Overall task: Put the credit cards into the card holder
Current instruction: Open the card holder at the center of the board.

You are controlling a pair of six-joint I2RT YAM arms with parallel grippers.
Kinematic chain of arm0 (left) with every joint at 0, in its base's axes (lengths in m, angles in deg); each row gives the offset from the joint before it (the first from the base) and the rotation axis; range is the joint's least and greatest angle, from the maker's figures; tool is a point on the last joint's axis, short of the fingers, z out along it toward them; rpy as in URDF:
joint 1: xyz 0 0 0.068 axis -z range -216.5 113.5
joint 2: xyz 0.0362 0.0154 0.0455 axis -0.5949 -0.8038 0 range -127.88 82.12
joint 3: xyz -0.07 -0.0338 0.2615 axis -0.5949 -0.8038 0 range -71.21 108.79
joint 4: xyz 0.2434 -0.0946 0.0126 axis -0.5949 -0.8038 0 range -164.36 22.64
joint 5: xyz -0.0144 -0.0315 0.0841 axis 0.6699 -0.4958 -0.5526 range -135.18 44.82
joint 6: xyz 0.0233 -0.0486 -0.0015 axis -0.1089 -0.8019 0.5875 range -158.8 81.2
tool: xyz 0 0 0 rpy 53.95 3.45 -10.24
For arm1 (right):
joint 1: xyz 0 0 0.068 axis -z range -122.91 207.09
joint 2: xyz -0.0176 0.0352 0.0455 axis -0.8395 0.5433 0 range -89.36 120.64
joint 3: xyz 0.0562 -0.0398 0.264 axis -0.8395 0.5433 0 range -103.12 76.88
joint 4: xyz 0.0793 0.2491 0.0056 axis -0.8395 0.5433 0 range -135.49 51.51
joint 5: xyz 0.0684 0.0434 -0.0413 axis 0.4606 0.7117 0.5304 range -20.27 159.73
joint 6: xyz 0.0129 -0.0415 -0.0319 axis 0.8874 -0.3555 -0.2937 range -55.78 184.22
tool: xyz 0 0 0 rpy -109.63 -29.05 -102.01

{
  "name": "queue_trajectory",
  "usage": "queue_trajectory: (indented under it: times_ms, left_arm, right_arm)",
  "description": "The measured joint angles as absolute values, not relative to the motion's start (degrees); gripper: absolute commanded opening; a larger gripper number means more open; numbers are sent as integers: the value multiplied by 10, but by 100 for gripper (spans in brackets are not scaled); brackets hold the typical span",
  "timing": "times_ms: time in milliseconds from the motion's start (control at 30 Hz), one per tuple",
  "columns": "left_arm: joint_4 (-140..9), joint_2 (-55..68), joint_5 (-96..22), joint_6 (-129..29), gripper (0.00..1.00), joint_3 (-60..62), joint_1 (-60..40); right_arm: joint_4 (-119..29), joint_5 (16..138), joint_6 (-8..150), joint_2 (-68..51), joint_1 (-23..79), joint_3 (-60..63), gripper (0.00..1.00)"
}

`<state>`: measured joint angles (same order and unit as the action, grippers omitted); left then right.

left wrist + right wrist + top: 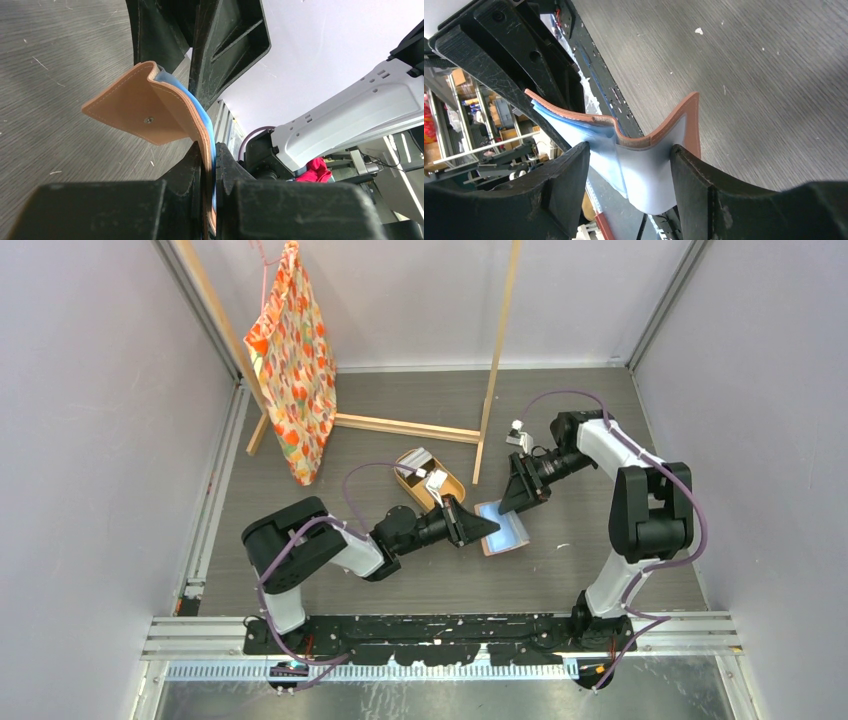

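Observation:
The card holder (503,527), a salmon-brown leather wallet with a glossy blue inside, stands half open above the table's middle. My left gripper (478,527) is shut on one of its flaps; in the left wrist view the leather (150,107) runs down into the closed jaws of that gripper (214,172). My right gripper (518,498) is at the holder's far edge. Its jaws stand open around the blue inner pocket (644,170), and that gripper (629,172) holds nothing. Grey-white credit cards (416,461) lie in the tan tray.
The oval tan tray (447,483) sits just behind the left gripper. A wooden frame (495,370) stands at the back, with an orange patterned bag (295,360) hanging from it at the back left. Grey walls close in both sides.

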<state>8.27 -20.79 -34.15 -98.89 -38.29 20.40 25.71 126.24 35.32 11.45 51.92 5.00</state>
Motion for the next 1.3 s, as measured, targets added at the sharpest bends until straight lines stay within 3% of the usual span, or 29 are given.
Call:
queue_trajectory:
  times_ms: [267, 500, 633, 700, 867, 900, 1000, 1167, 1300]
  left_arm:
    - [85, -197, -356, -961, 0, -383, 204]
    - [92, -195, -375, -950, 0, -383, 204]
    - [102, -200, -377, -947, 0, -382, 204]
    - [107, -207, -377, -943, 0, -380, 204]
    - [111, -230, -381, -943, 0, -376, 198]
    - [112, -235, -381, -943, 0, -376, 197]
    - [120, -244, -381, -949, 0, -376, 195]
    - [119, -246, -378, -961, 0, -380, 187]
    - [96, -246, -366, -974, 0, -392, 181]
  right_arm:
    - [274, 1297, 339, 116, 538, 47, 70]
    - [279, 1316, 339, 116, 548, 47, 67]
    - [285, 1323, 327, 116, 548, 47, 57]
    - [286, 1325, 323, 116, 548, 47, 41]
    - [295, 1331, 309, 116, 548, 44, 23]
    - [297, 1334, 307, 116, 548, 43, 24]
    - [299, 1335, 304, 116, 547, 43, 48]
    - [289, 1319, 321, 115, 547, 43, 74]
    - [232, 1269, 377, 90, 546, 64, 83]
